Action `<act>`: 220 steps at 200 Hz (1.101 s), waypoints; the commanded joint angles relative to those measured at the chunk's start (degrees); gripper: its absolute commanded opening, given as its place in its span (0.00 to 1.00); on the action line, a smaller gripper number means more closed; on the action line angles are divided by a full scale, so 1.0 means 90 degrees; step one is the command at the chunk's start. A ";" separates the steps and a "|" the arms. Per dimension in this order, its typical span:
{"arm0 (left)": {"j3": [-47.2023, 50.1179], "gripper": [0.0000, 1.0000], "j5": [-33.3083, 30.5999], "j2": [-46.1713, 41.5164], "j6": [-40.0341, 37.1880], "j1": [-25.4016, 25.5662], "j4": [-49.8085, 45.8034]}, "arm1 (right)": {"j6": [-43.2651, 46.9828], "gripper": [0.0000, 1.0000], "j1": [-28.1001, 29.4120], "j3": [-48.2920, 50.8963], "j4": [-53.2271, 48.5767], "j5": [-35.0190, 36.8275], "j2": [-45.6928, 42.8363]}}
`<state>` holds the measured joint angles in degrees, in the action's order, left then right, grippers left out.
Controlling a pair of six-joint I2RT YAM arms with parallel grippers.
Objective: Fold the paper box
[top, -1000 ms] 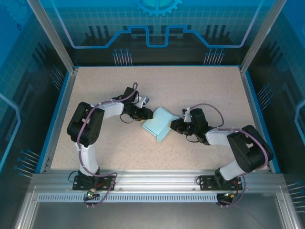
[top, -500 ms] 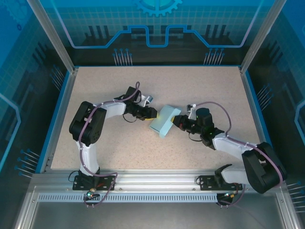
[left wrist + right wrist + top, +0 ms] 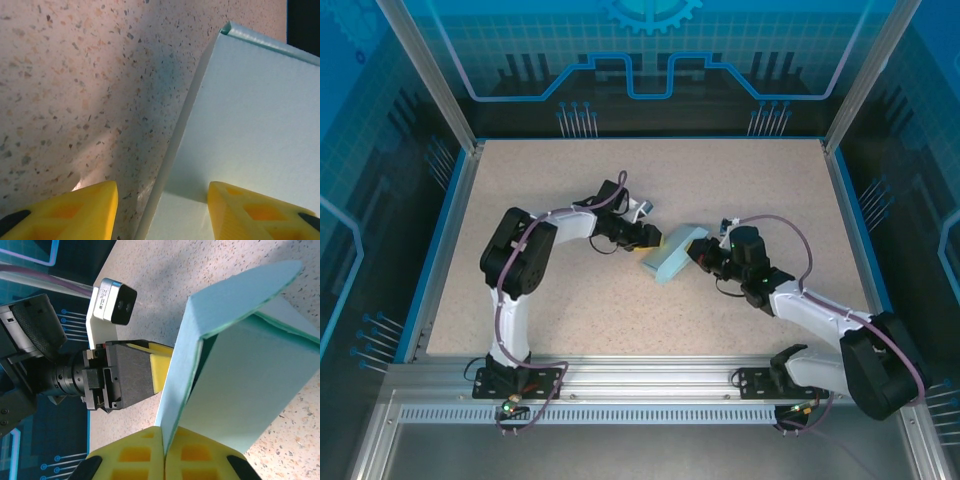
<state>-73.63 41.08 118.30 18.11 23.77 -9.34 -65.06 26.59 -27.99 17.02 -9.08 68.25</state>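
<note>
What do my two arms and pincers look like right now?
The left arm and right arm have glossy black joint housings and white link shells, with a thin purple cable looped along each. The left pincer and right pincer carry bright yellow finger pads with moulded recesses on black bodies. A small white-and-black camera block sits at the left wrist.

paper box (image 3: 673,254) blocking centre, table (image 3: 570,180) open beyond it

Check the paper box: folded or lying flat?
Partly folded: the paper box stands in a tent-like V, one panel pinched in the right hand.
</note>
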 commanded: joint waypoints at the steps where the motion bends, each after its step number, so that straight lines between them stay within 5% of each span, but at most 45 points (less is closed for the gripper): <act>1: -0.0186 0.52 0.0357 0.0247 0.0013 0.0161 -0.0385 | -0.0006 0.07 0.0068 -0.0201 -0.0283 0.0792 0.0140; 103: -0.1081 0.60 0.0535 0.0710 -0.0268 0.0192 -0.1004 | -0.0174 0.06 0.0064 -0.0804 -0.0600 0.1533 0.1063; 148: -0.1376 0.65 -0.0215 0.0673 -0.0300 -0.0042 -0.1253 | -0.0126 0.05 -0.0005 -0.0999 -0.0575 0.1584 0.1551; 192: -0.0414 0.74 -0.1615 -0.0692 -0.0305 -0.0408 -0.0604 | -0.0040 0.05 -0.0005 -0.1088 -0.0658 0.1602 0.1657; 220: 0.0853 0.80 -0.1647 -0.2017 -0.0525 -0.0292 0.0408 | 0.0011 0.05 -0.0015 -0.1118 -0.0716 0.1600 0.1626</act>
<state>-72.82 28.97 110.83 16.14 20.12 -13.76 -68.62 26.96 -38.20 17.32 0.97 81.03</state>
